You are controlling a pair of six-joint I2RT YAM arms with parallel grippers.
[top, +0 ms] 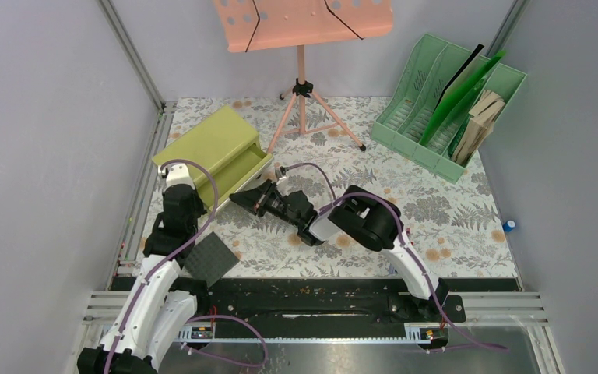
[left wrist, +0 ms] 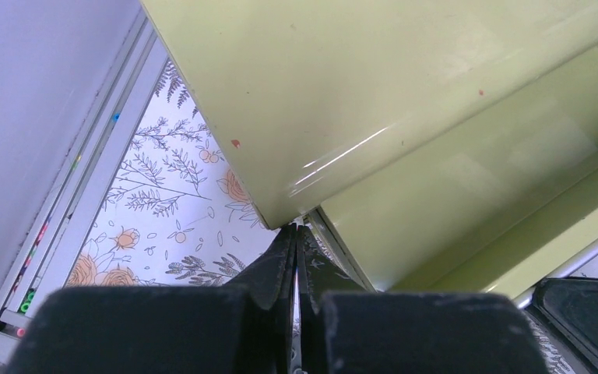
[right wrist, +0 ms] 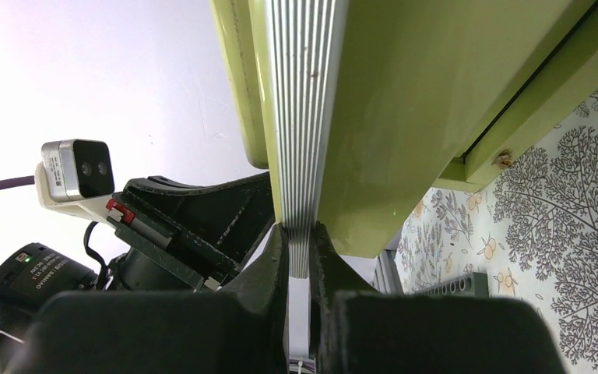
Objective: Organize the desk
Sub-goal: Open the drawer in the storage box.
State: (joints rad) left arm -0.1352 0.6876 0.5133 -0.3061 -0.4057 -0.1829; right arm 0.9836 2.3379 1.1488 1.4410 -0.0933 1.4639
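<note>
A robotics lab test cell, not a real office: plain grey walls (top: 47, 156) box in a fern-printed worktop (top: 436, 210) edged with metal rails (top: 136, 202). Two cabled arms, left (top: 152, 288) and right (top: 405, 257), are bolted along its near edge. A pink music stand (top: 304, 23), a green file rack (top: 436, 117) and an olive drawer cabinet (top: 210, 144) sit as staged props.

Plain grey walls (top: 39, 117) are seen on three sides, joined by metal posts (top: 131, 51). A pink music stand (top: 302, 23) is placed at the far edge of the desk (top: 455, 206). Light is even.
</note>
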